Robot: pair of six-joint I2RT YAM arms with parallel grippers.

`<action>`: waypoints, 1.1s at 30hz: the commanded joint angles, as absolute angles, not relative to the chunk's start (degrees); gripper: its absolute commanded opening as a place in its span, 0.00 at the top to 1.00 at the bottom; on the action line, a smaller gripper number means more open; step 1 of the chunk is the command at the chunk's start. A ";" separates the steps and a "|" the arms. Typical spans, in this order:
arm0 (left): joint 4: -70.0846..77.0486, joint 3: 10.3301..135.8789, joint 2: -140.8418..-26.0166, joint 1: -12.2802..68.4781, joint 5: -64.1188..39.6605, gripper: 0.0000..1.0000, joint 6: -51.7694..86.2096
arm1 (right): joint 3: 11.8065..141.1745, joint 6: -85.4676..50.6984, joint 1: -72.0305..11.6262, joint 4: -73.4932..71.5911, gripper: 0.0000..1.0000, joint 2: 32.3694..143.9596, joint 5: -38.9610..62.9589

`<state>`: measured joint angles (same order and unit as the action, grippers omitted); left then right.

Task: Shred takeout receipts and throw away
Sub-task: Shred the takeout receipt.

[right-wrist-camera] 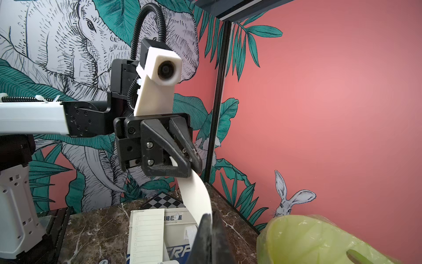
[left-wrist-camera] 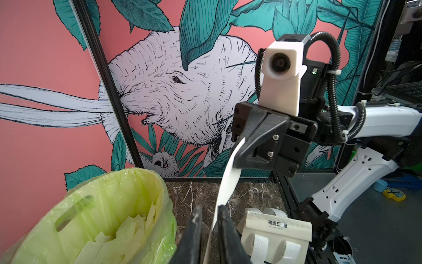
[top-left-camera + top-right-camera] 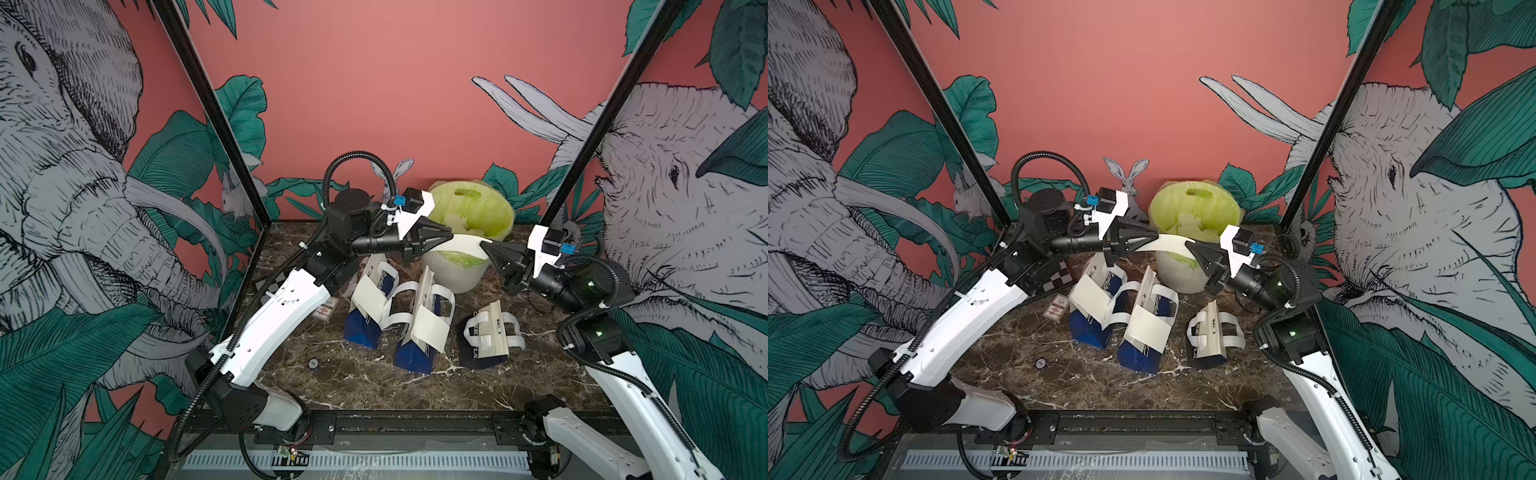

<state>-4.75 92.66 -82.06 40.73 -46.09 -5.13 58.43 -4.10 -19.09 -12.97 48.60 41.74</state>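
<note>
Over the front rim of the bin [image 3: 457, 276], a long narrow receipt strip [image 3: 465, 242] hangs in the air between the two hands, completely off the worktop [image 3: 353, 382]. It's plain white, thin and floppy, and it bows in a soft curve from one hand to the other.

The right hand [image 1: 211, 217] is clamped tight on its end, with the black fingers pressed together around the paper. The left hand [image 2: 210, 208] is trickier. The strip runs between its fingers, but the left wrist view shows a sliver of gap beside the paper, so I honestly can't tell if it's pinching or just loosely around it.

Two more receipts, one [image 3: 368, 297] and another [image 3: 430, 326], lie draped across blue bags [image 3: 361, 332] on the worktop. They're wider slips, with faint grey ruled lines and tiny checkboxes visible in the right wrist view. The bags are blue and white with flat white strap handles. A third bag [image 3: 488, 332] lies nearer the right arm.

The bin is round white ribbed plastic, lined with a crinkly see-through yellow-green liner [image 2: 109, 194]. A heap of angular paper scraps [image 2: 127, 233] sits inside. The worktop looks like glossy dark brown marble with white veins.
</note>
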 commanded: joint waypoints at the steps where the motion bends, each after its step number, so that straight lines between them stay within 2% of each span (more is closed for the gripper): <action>1: -3.91 92.01 -79.81 40.52 -46.33 0.83 -4.81 | 58.27 -4.37 -19.42 -15.44 1.00 47.64 41.65; 9: -3.58 92.11 -79.64 40.52 -46.10 0.88 -5.03 | 58.07 -3.97 -19.41 -15.04 1.00 47.70 41.88; 10: -3.45 92.19 -79.48 40.52 -46.10 0.90 -5.05 | 58.01 -3.70 -19.42 -14.64 1.00 47.77 41.92; 12: -3.57 92.41 -79.36 40.52 -46.12 0.99 -5.32 | 58.56 -2.26 -19.42 -12.99 1.00 47.72 42.13; 14: -5.76 92.90 -79.18 40.52 -44.68 1.00 -7.57 | 59.70 1.60 -19.42 -9.14 1.00 47.65 42.66; 15: -8.29 93.52 -79.15 40.52 -43.87 1.00 -9.89 | 60.96 5.42 -19.42 -5.11 0.93 47.60 42.36; 16: -11.37 94.23 -79.12 40.52 -41.86 1.00 -13.26 | 62.72 9.68 -19.42 0.21 0.74 47.47 41.42; 17: -14.04 94.77 -79.11 40.52 -39.93 1.00 -16.24 | 64.29 13.85 -19.49 4.09 0.65 47.53 40.72; 19: -20.46 96.33 -79.65 40.61 -35.93 1.00 -22.84 | 68.74 23.15 -19.46 13.83 0.56 48.49 39.63; 22: -28.17 99.75 -81.06 41.53 -31.18 1.00 -31.07 | 74.75 33.04 -19.47 23.67 0.55 51.26 40.86; 25: -32.95 102.83 -82.35 42.96 -28.64 1.00 -36.54 | 80.96 37.18 -19.68 27.45 0.56 54.77 43.34; 27: -32.62 103.31 -82.36 43.13 -29.17 1.00 -36.61 | 83.17 38.99 -20.18 29.19 0.59 56.96 44.65; 33: -35.04 105.05 -82.65 44.58 -29.67 1.00 -38.02 | 87.68 44.41 -24.28 33.05 0.60 62.25 42.20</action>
<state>-31.53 103.13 -82.50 43.92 -30.28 -34.09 85.62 38.26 -22.63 29.02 60.49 42.22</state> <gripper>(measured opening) 0.047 0.405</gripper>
